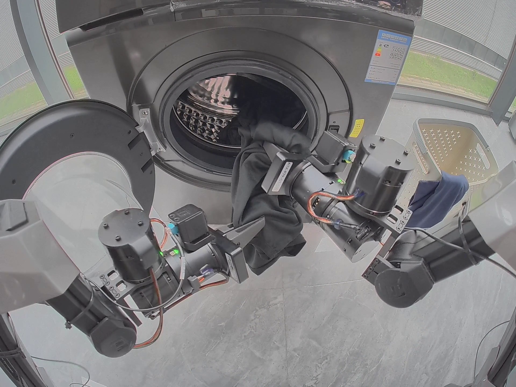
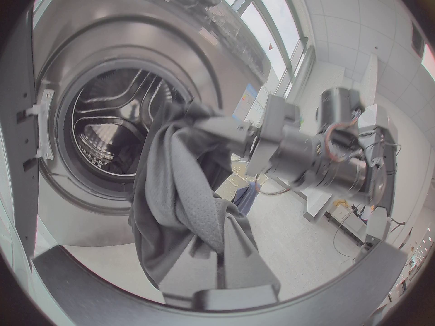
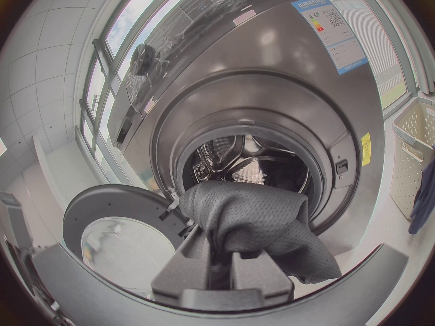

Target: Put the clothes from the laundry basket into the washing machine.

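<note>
— Where is the clothing?

— The right hand (image 3: 222,263) is pressed together on a dark grey garment (image 1: 258,200), pinching its upper fold at the middle of the head view, right at the lower lip of the washing machine (image 1: 344,55) opening. The top of the cloth already lies over the rim of the drum (image 1: 215,114); the rest hangs down the front toward the floor (image 1: 301,323).

— Why hold it so high?

— My reading: gripped near the top, the cloth can be pushed in over the lip, and the tail should follow. The door (image 1: 70,135) stands swung wide at the left of the frame, out of the path.

— And the left hand (image 1: 242,243)?

— Lower centre, right against the hanging tail, probably to lift the slack. Whether it grips the cloth, I cannot tell.

— Anything left to load?

— Yes. A blue garment (image 1: 438,197) drapes over the near edge of the laundry basket (image 1: 457,146) at the right of the frame, beside the machine.
</note>
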### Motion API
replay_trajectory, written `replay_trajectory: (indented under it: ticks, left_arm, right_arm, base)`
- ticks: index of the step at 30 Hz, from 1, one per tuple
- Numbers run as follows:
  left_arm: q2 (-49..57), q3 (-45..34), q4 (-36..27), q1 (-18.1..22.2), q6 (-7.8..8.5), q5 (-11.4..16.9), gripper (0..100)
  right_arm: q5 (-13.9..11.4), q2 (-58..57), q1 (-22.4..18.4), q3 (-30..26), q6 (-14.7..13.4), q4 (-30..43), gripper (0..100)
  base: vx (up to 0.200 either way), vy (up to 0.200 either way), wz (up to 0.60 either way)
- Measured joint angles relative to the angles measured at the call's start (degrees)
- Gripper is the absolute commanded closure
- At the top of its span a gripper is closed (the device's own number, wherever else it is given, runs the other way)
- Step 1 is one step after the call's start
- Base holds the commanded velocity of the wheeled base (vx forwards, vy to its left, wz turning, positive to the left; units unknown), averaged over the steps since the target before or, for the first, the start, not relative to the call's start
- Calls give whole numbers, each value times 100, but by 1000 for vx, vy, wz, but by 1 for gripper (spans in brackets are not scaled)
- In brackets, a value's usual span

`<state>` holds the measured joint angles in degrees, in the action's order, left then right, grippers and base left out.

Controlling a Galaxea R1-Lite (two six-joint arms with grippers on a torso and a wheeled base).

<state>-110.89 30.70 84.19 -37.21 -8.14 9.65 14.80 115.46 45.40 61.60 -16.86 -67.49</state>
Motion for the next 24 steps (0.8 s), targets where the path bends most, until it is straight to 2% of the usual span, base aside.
replay_trajectory:
  ticks: [10, 19, 20, 24]
  left_arm:
    - [280, -317, 187, -94, 0, 2, 100]
    - [-2, -571, 239, -26, -26, -35, 100]
    - [-59, -549, 260, 2, -30, -44, 0]
    - [-245, -441, 299, 110, -48, -51, 0]
  right_arm:
    - [-7, 74, -6, -123, 17, -23, 100]
    - [-5, 67, -23, -90, 22, -26, 100]
    - [-5, 65, -15, -90, 24, -26, 100]
    - [-2, 63, -6, -90, 35, -26, 100]
  base:
    - [0, 0, 0]
    - [0, 0, 0]
    - [0, 0, 0]
    - [0, 0, 0]
